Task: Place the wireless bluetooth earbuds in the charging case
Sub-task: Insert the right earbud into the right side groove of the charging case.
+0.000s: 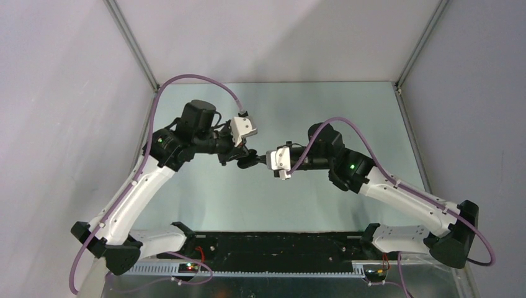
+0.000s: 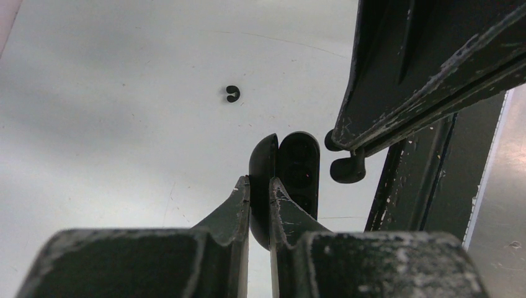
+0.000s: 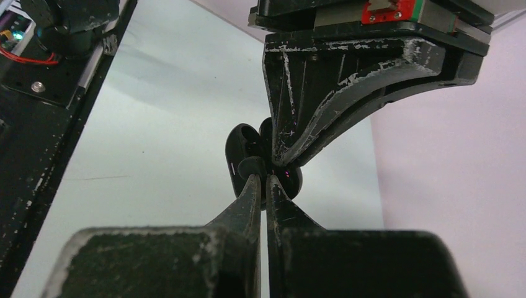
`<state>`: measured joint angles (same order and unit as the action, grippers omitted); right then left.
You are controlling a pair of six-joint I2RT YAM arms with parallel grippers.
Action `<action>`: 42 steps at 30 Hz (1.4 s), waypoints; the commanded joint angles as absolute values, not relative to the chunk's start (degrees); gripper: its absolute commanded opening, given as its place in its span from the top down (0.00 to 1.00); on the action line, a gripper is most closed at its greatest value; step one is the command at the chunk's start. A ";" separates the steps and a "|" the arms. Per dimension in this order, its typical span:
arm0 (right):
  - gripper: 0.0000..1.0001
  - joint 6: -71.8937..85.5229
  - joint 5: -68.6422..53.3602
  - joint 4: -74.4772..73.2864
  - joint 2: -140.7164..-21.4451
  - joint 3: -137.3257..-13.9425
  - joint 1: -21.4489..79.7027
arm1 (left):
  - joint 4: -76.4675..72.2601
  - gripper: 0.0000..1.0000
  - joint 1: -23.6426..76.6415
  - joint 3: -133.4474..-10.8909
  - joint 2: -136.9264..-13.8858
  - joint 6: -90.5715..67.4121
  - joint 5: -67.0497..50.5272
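table (image 1: 205, 198): pale sheet, under both grippers, which are up off it
left arm (image 1: 133, 192): reaches in toward mid-table, wrist turned to face the other arm
right arm (image 1: 403, 195): reaches in from the other side, its tips meet the left tips nose to nose
left gripper (image 2: 259, 186): fingers narrow, clamped on the charging case; right fingers come in just ahead and to its right
right gripper (image 3: 262, 181): fingers nearly together, pinching a black earbud at the very tips; the left fingers cross just above and ahead of it
charging case (image 2: 291, 167): glossy black, hinged open, held on edge in the left gripper and sticking out past its tips; hollow inner half faces the right gripper. In the right wrist view it sits right at the right fingertips, partly behind the left finger
black earbud (image 2: 347, 169): hangs at the right gripper tips, just beside the open half of the case; touching or a sliver apart, cannot tell
loose black earbud (image 2: 232, 94): lies on the table, ahead of the left fingertips and a bit left, well apart from the case
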<state>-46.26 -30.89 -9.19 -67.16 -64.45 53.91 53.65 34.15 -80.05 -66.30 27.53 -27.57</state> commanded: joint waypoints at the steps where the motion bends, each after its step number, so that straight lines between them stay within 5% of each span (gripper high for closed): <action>1: 1.00 -50.18 -29.31 -6.49 -68.38 -66.23 54.87 | 51.79 1.00 34.92 -81.08 -64.99 28.70 -26.84; 42: 1.00 -48.39 -24.82 -6.40 -72.35 -67.07 55.58 | 51.85 1.00 34.96 -81.58 -65.30 28.96 -26.33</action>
<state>-49.15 -24.84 -7.79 -71.75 -64.95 55.29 53.69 34.61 -80.05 -66.30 28.08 -25.93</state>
